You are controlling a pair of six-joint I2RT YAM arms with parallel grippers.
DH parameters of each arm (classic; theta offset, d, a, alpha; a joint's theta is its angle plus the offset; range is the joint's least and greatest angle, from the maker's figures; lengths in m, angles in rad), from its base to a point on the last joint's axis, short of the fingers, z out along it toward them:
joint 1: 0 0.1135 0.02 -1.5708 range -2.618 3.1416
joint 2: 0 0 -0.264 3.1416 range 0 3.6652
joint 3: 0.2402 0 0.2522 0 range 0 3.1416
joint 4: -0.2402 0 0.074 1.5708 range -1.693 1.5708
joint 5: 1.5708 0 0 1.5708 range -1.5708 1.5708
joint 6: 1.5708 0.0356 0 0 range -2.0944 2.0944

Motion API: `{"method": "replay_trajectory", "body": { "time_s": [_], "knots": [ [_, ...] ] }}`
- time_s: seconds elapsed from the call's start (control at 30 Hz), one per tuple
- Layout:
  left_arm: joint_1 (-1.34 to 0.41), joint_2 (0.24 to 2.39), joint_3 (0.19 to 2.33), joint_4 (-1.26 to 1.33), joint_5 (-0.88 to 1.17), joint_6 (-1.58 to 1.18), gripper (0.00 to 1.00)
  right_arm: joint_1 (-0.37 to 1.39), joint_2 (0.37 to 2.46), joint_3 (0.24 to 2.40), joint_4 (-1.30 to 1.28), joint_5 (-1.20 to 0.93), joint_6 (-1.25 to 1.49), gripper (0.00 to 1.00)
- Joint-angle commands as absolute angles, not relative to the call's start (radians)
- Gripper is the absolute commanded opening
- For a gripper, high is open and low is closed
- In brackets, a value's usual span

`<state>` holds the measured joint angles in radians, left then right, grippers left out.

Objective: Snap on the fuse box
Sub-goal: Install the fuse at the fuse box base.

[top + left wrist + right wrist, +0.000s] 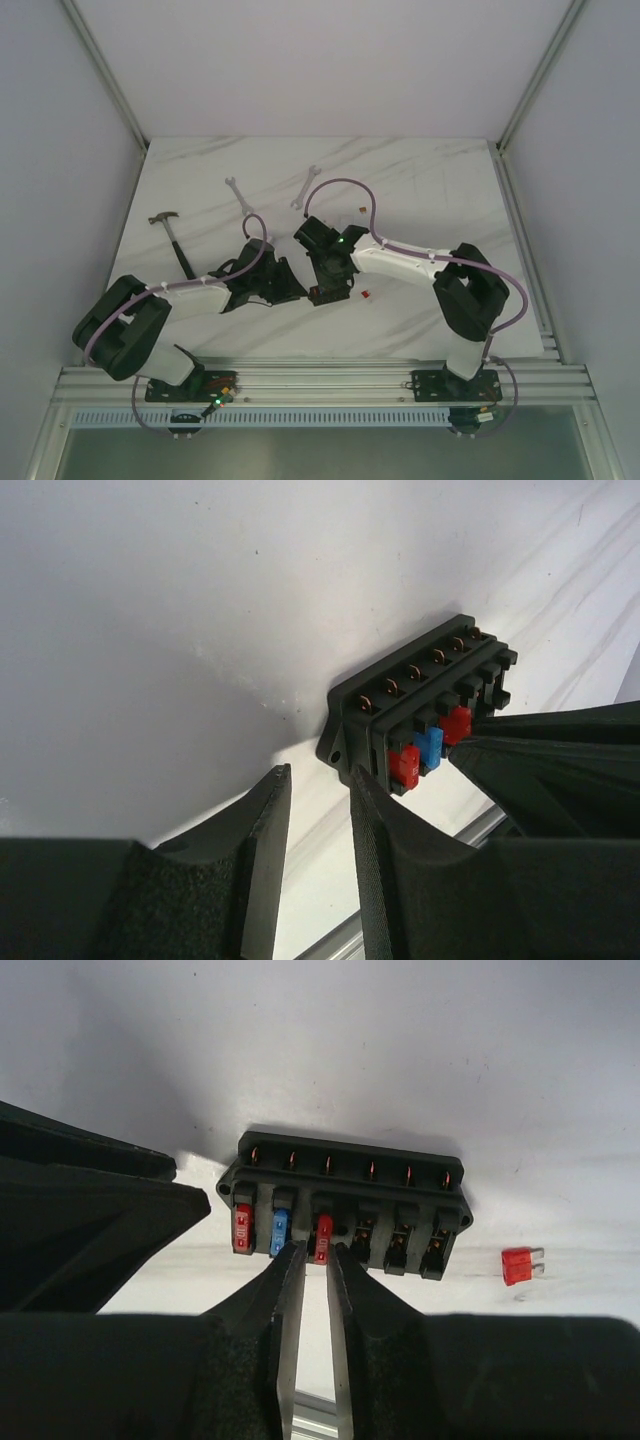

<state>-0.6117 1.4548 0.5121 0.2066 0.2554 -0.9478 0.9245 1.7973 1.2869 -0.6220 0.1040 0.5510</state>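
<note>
Table (420,180): white marble-look top, both arms reach in over it, tips meeting near centre.
Hammer (172,235): flat on table, well apart from L gripper, off to its left side.
Wrenches (238,195): 2 silver ones, flat, beyond both grippers; second wrench (306,187) lies just right of the first.
L gripper (320,775): fingers partly open w/ a narrow gap, nothing between them. Box sits just ahead and to its right; right finger looks to meet the box's near corner.
R gripper (312,1250): fingers only a sliver apart, tips at the box's front edge, either side of the 3rd fuse. Can't tell if they pinch it.
Fuse box (345,1200): small, black, flat on table, directly ahead of R gripper tips, no cover on.
Fuses in box: red fuse (242,1228), blue fuse (280,1232), 3rd fuse (322,1238) red; other slots to the right look unfilled.
Loose fuse (520,1265): red, on table, right of R gripper, just beside the box's right end, not touching.
</note>
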Motion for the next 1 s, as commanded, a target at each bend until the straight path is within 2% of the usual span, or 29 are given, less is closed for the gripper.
{"method": "replay_trajectory", "body": {
  "time_s": [0.0, 0.57, 0.97],
  "knots": [
    [-0.61, 1.431, 0.53, 0.184, 0.247, -0.932, 0.4, 0.922, 1.826, 1.265, -0.611, 0.092, 0.567, 0.2],
    [-0.619, 1.506, 0.565, 0.234, 0.286, -0.93, 0.4, 0.957, 1.872, 1.314, -0.63, 0.086, 0.522, 0.0],
    [-0.622, 1.522, 0.548, 0.238, 0.28, -0.937, 0.38, 0.967, 1.932, 1.298, -0.696, 0.155, 0.509, 0.0]
  ]
}}
